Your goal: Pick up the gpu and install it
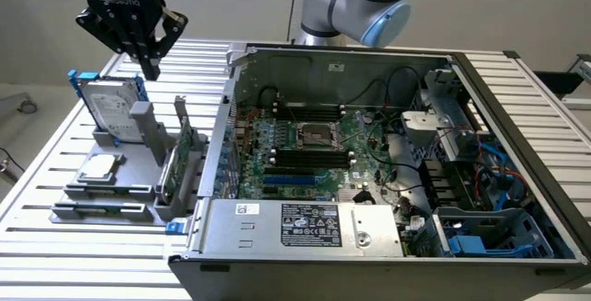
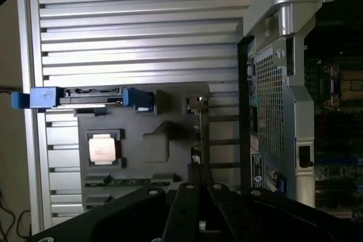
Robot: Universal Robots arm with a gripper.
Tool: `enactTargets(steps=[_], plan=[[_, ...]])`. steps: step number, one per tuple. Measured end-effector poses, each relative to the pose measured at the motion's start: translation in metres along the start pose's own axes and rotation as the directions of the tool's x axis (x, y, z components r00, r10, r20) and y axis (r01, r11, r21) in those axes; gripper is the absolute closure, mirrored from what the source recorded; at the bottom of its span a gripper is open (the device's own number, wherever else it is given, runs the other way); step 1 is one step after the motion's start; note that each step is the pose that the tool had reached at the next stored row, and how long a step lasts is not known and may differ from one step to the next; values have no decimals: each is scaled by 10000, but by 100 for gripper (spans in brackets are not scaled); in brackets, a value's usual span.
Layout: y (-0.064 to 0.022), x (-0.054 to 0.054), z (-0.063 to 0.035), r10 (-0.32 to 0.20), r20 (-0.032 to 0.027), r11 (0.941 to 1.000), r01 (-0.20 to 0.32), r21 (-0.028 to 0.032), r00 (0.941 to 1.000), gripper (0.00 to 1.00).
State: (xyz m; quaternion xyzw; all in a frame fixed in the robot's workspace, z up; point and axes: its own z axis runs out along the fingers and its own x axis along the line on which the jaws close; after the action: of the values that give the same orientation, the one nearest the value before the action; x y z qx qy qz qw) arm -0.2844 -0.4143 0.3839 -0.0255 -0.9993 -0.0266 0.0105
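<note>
Slatted tabletop [image 1: 55, 245] runs right across the frame, with the open computer case [image 1: 231, 239] filling centre and right. Left of the case sits the grey rack [image 1: 102, 194], a hard drive [image 1: 111, 107] upright at its upper end. The gpu [image 1: 174, 166] stands on edge in that rack, just beside the case wall, its long axis running up and down the frame. The jaws hang in the upper left, pinched fully together, gripping nothing. The card lies below them and a touch right, well apart. From the wrist view, the gpu [image 2: 199, 140] shows edge-on, in line with the jaws.
</note>
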Motion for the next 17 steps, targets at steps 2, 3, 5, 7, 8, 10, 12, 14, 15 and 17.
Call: enactTargets(steps=[2, 3, 5, 7, 8, 10, 12, 14, 15, 17], plan=[[-56, -3, 4, -25, -9, 10000, 25, 1, 10000, 89], [-79, -4, 12, -42, -31, 10000, 42, 2, 10000, 89], [-105, -8, 38, -106, -68, 9999, 106, 4, 9999, 89], [-114, -14, 67, -239, -92, 9997, 239, 12, 9997, 89], [-115, -18, 80, -320, -101, 9995, 320, 20, 9994, 89], [-117, -31, 103, -471, -111, 9989, 471, 57, 9988, 89], [-118, -46, 125, -610, -117, 9981, 611, 107, 9981, 89], [-118, -58, 149, -733, -124, 9971, 735, 175, 9972, 89], [-118, -60, 159, -787, -129, 9966, 789, 218, 9968, 89], [-116, -62, 183, -870, -137, 9957, 874, 299, 9961, 89]])
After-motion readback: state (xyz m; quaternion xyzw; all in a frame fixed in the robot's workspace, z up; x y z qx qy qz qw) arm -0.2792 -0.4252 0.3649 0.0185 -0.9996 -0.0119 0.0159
